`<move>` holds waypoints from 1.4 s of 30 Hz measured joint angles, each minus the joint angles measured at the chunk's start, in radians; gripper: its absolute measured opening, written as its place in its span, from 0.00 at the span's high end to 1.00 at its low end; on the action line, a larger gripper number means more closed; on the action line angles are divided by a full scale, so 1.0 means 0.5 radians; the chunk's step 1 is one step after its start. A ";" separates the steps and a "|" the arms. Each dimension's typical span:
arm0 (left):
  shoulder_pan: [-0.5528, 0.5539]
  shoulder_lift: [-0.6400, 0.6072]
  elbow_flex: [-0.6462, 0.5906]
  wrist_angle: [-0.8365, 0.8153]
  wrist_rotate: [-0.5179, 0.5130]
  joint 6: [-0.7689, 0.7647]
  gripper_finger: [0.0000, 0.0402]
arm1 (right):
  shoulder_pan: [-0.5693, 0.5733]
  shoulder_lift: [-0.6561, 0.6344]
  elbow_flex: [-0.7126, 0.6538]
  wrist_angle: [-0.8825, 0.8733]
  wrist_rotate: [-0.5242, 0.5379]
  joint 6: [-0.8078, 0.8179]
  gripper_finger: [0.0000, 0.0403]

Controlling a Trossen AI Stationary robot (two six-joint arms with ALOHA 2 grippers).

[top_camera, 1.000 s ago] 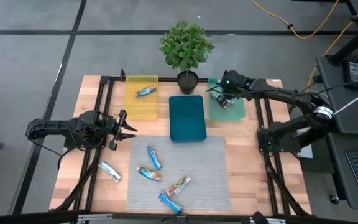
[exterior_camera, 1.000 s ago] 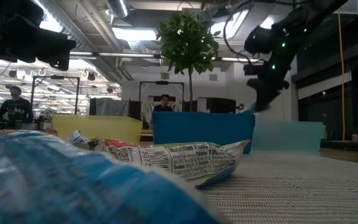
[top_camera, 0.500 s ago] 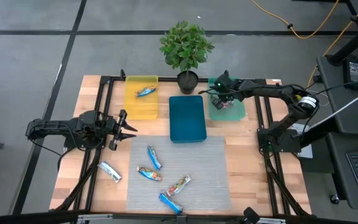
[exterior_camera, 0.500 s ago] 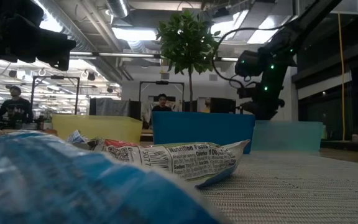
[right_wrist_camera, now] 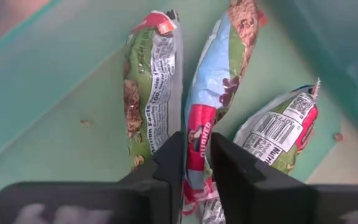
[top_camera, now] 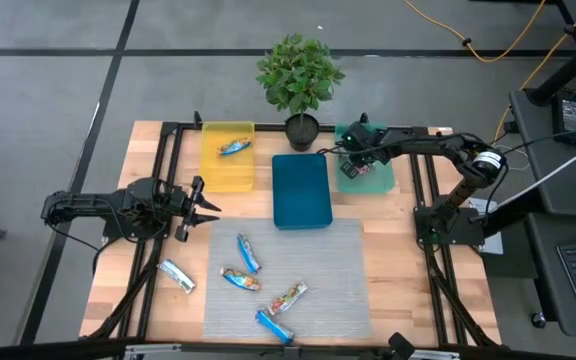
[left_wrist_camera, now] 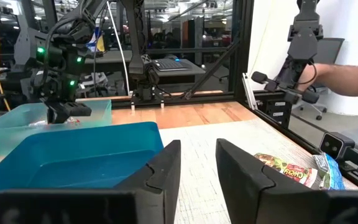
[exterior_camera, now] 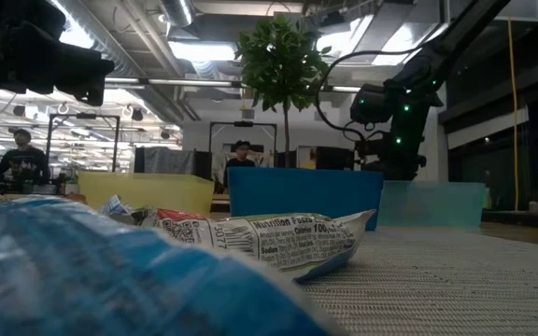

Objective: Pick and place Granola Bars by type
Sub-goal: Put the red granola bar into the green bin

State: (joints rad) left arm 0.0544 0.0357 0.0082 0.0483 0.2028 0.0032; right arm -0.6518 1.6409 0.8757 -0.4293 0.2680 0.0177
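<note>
The right gripper (top_camera: 356, 152) is hanging low over the teal tray (top_camera: 380, 180) at the table's far right corner, its fingers (right_wrist_camera: 166, 163) pinching the end of a light-blue and red granola bar (right_wrist_camera: 211, 118) lying between two others there. If it lifts before letting go, the crinkled wrapper could drag back out. The left gripper (top_camera: 206, 208) is waiting near the left edge, fingers slightly apart, empty. Five bars are lying towards the near edge, one in the yellow tray (top_camera: 214, 172).

In the low view a blurred blue bar (exterior_camera: 82, 275) fills the corner at 7 o'clock, cut by the edges. The right pincer (top_camera: 353, 160) hides the bars in the teal tray (top_camera: 380, 180) from above, but its fingers are around the middle one.
</note>
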 joint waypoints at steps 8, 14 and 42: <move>0.000 0.000 0.000 0.000 0.000 0.000 0.76 | 0.002 0.000 0.000 -0.015 0.000 0.019 0.59; -0.001 0.000 0.000 0.000 0.000 0.000 0.76 | 0.017 -0.002 0.010 -0.028 0.001 0.054 0.51; -0.001 -0.001 0.000 0.000 0.001 0.000 0.76 | 0.686 -0.733 0.014 -0.383 0.320 0.297 0.49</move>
State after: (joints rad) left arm 0.0540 0.0354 0.0082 0.0483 0.2031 0.0032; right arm -0.3090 1.2744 0.8825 -0.6208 0.4278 0.1663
